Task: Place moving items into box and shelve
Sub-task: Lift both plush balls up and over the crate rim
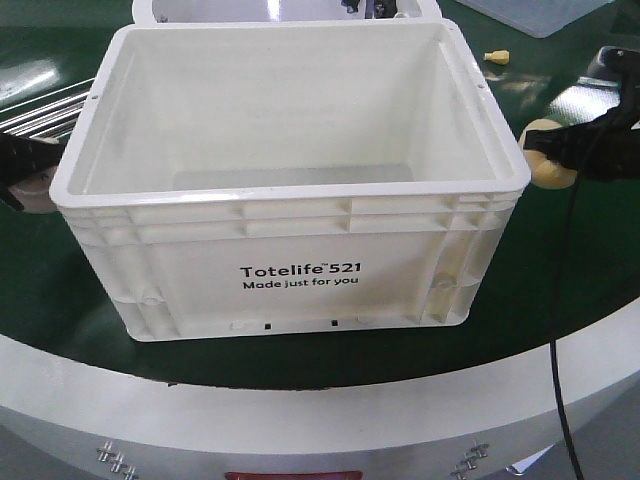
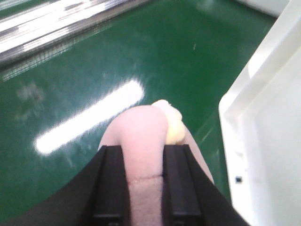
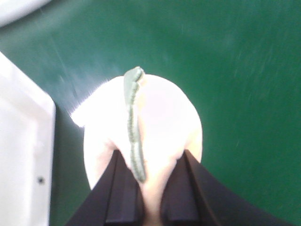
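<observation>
The box (image 1: pixel 290 250) is a large white crate with "Totelife 521" printed on its side. It stands mid-table on the green belt, and what shows of its inside is bare. My left gripper (image 2: pixel 145 151) is shut on a soft pink item (image 2: pixel 141 127) with a pale yellow piece (image 2: pixel 171 125), just left of the box rim (image 2: pixel 263 117). My right gripper (image 3: pixel 150 157) is shut on a cream round soft item (image 3: pixel 160 113) with a green stitched strip (image 3: pixel 131 117). It hovers over the belt right of the box corner (image 3: pixel 23 141). From the front, the right gripper (image 1: pixel 575 150) and its item (image 1: pixel 548 172) sit beside the box's right rim.
A small yellow item (image 1: pixel 497 56) lies on the belt behind the box. A white round container (image 1: pixel 200 8) and a translucent bluish bin (image 1: pixel 540 15) stand at the back. Metal rails (image 1: pixel 40 105) run at the left. A black cable (image 1: pixel 560 330) hangs over the grey table edge (image 1: pixel 300 420).
</observation>
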Tool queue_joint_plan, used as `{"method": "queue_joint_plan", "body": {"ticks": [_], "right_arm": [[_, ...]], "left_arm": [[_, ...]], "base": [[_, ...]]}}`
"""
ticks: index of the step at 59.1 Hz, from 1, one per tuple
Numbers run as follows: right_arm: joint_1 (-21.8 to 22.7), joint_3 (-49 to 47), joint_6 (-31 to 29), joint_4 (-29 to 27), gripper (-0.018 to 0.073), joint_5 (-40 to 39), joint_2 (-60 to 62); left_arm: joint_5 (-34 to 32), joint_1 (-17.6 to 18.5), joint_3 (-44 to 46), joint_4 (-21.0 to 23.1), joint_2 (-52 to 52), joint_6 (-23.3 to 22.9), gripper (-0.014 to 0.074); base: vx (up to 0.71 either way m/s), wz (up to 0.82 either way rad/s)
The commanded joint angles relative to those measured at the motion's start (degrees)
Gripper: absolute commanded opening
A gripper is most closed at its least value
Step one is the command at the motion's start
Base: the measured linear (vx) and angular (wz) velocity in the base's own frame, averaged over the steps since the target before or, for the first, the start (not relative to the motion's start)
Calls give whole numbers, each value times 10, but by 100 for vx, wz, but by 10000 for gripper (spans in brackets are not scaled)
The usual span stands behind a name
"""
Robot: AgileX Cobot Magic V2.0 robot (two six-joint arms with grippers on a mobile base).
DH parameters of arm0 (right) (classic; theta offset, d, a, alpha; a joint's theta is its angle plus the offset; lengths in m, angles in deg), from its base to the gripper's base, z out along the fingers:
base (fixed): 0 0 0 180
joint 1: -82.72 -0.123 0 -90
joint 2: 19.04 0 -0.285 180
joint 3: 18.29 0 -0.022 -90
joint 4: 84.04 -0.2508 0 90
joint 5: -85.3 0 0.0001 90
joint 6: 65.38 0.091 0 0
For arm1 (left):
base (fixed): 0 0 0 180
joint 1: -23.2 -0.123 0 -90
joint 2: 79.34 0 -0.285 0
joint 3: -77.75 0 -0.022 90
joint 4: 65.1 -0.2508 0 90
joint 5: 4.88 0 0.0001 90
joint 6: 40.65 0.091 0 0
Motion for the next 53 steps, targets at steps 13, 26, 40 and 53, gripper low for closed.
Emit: {"method": "queue_joint_plan", "body": {"ticks": [13, 26, 40, 53], "right_arm": [[3, -16, -7, 4, -13, -63, 113], [3, -16, -7, -2, -13, -71, 172], [-71, -16, -70, -1, -13, -78, 214], [-193, -16, -84, -1, -13, -99, 229]], "left_arm": [[-108, 2, 14, 0, 106, -2, -24], [-152, 5, 14, 0, 164, -9, -24], [-180, 69, 14, -1, 183, -4, -24], [-213, 162, 14, -1, 183, -4, -22]], "base": [[0, 0], [0, 0], [0, 0], [0, 0]]}}
